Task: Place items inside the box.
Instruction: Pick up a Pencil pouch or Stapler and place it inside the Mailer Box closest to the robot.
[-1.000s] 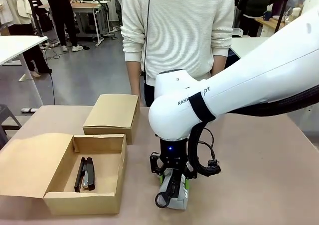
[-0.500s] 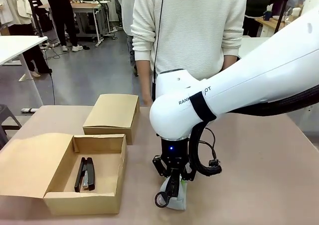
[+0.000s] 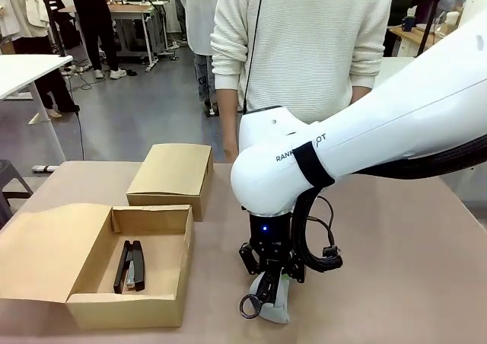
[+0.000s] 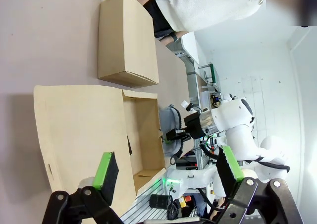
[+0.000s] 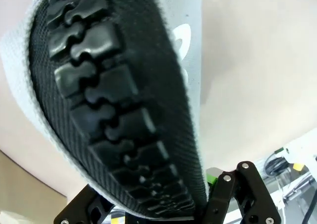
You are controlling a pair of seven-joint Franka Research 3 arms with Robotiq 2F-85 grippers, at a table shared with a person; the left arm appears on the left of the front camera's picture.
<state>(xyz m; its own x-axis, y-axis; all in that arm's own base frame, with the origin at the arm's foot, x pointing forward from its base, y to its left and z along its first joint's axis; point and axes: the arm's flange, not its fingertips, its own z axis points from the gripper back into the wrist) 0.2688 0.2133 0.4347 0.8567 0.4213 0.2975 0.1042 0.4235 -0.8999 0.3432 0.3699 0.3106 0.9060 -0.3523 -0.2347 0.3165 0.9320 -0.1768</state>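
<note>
Grip: we see the right gripper (image 3: 268, 287) clamped on the grey pouch (image 3: 277, 307), at the desk's near edge.
Direction: open box (image 3: 125, 312) lies to its left.

Bright even light, soft-focus right wrist close-up

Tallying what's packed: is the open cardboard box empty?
Not empty: a black stapler lies inside the open box; the grey pouch is outside, gripped by the right end effector.
</note>
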